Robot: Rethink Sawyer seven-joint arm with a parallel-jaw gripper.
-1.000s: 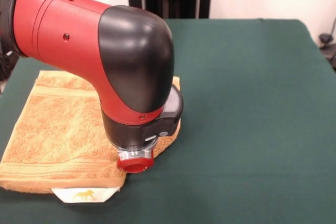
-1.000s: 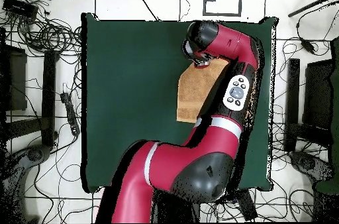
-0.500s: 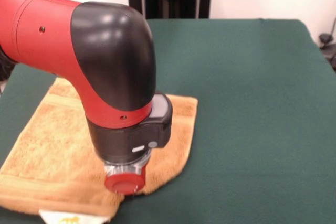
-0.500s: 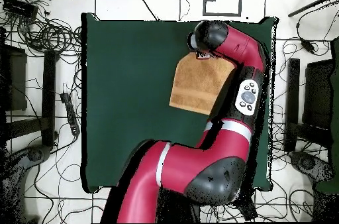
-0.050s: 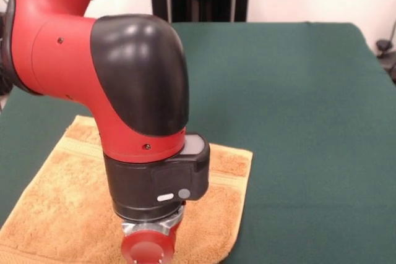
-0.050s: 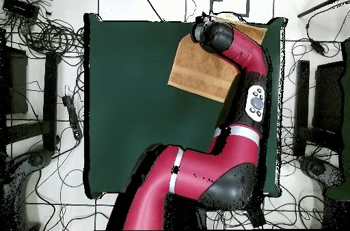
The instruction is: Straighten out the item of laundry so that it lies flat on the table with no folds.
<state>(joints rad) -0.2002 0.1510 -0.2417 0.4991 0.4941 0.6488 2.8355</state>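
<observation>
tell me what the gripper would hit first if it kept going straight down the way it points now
Most likely the towel. The gripper points down at the picture's bottom edge, right over the orange cloth, with the green table beneath that. Its tip is cut off, so whether it already touches the towel is unclear.

The front view sits close and low across the tabletop (image 5: 297,91), facing the arm (image 5: 124,91), while the overhead view looks straight down from high up on the whole tabletop (image 6: 130,105), both sharing its towel-bearing (image 6: 202,74) corner.
</observation>
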